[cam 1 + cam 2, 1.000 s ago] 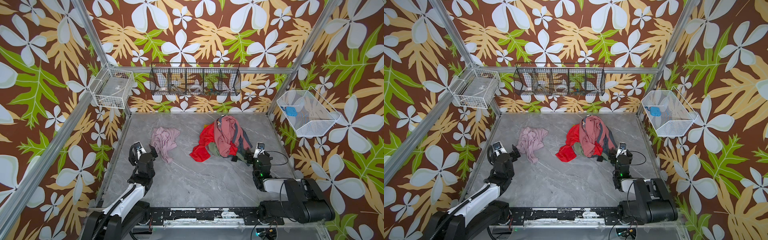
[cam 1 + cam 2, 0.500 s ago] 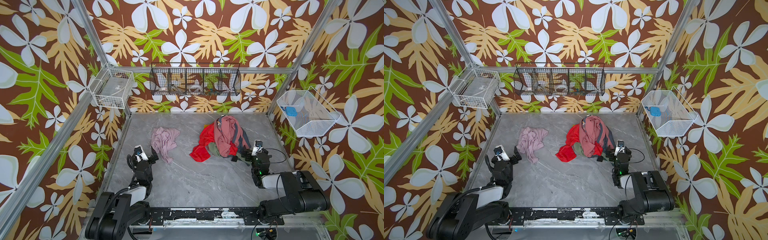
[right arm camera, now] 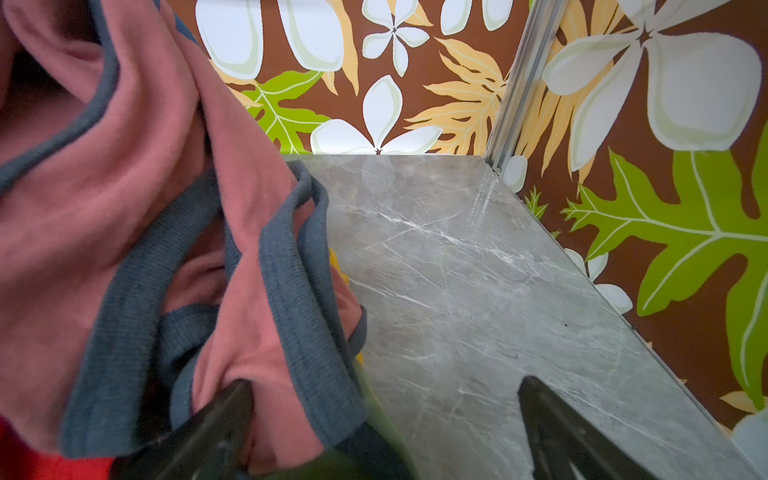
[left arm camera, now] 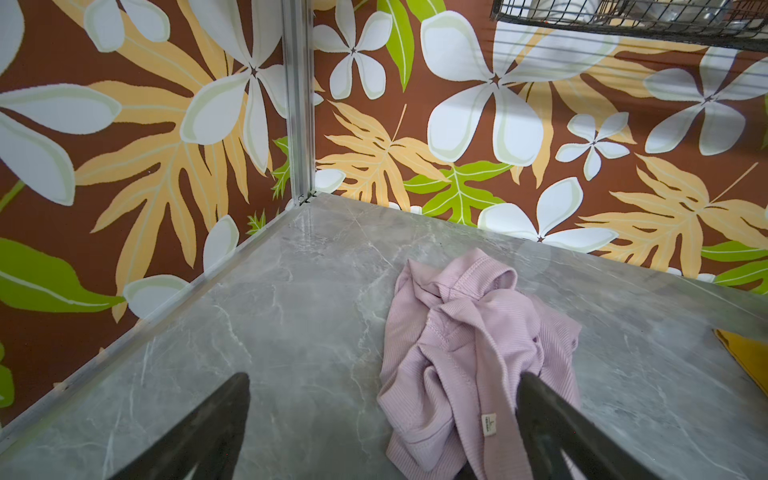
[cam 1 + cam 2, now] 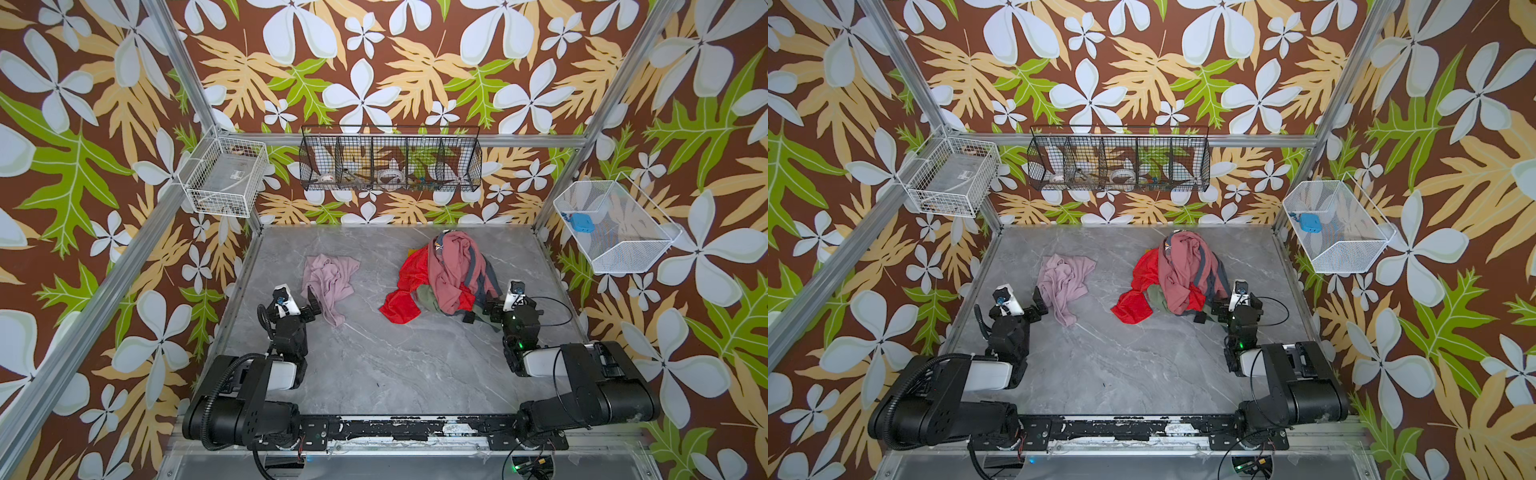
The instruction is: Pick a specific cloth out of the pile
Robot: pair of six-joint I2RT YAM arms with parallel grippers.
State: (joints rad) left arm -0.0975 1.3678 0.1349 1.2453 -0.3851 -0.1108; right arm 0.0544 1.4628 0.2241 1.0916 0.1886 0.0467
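The left gripper (image 4: 384, 380) is standing with its jaws spread wide and gripping nothing, one finger (image 4: 540, 399) resting over the near edge of the cloth (image 5: 328, 282). The cloth is lying crumpled on the left half of the desk (image 5: 399, 365), near its left edge and well apart from the pile (image 5: 446, 278). It is looking like a light, limp ribbed knit that would be draping and stretching when lifted. The thick seamed hem or a bunched fold in its middle seems the surest hold, since a single flat layer might be slipping out. A small sewn label (image 4: 489, 424) is showing near that finger. The right gripper (image 3: 386, 384) is likewise gaping and clamping nothing, one finger touching the dusty-rose garment (image 3: 137, 166) at the pile's near right side. Bare desk is lying between cloth and pile, so nothing is blocking a grasp. The wire baskets (image 5: 390, 162) are hanging on the walls, clear of the work.
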